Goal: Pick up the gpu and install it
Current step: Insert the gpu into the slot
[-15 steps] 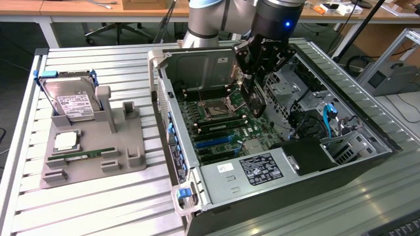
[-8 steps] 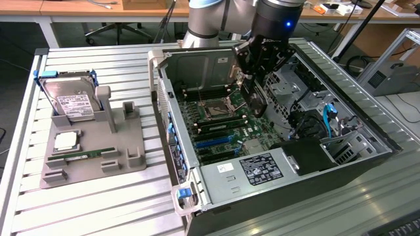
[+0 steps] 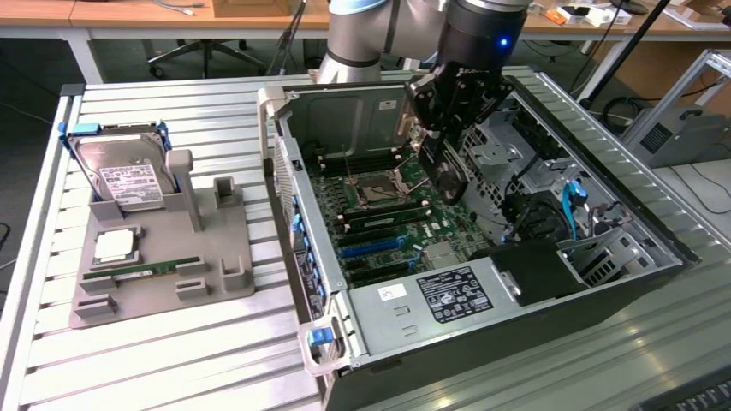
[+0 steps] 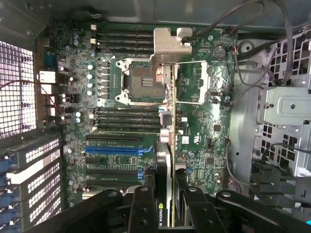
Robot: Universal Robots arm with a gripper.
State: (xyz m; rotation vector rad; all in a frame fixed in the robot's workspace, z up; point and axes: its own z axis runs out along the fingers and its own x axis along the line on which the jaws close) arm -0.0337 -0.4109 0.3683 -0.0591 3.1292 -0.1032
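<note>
My gripper (image 3: pixel 441 137) hangs over the open computer case (image 3: pixel 342 325) and is shut on the gpu (image 3: pixel 446 175), a thin dark card held upright on its edge above the green motherboard (image 3: pixel 395 218). In the wrist view the gpu (image 4: pixel 168 141) runs edge-on out from between my black fingers (image 4: pixel 143 204), and its silver bracket (image 4: pixel 170 46) is at the far end, over the processor socket (image 4: pixel 141 85). The gripper (image 4: pixel 167 196) clamps the card's near end. The blue expansion slot (image 4: pixel 114 149) and the black slots lie beside the card, which floats clear of the board.
A grey holder (image 3: pixel 217 257) at the exterior view's left carries a silver hard drive (image 3: pixel 132 175), a processor chip (image 3: pixel 115 244) and a green memory stick (image 3: pixel 143 270). Inside the case are the power supply (image 3: pixel 457 291), drive cages (image 4: pixel 286 107) and blue cables (image 3: pixel 571 201).
</note>
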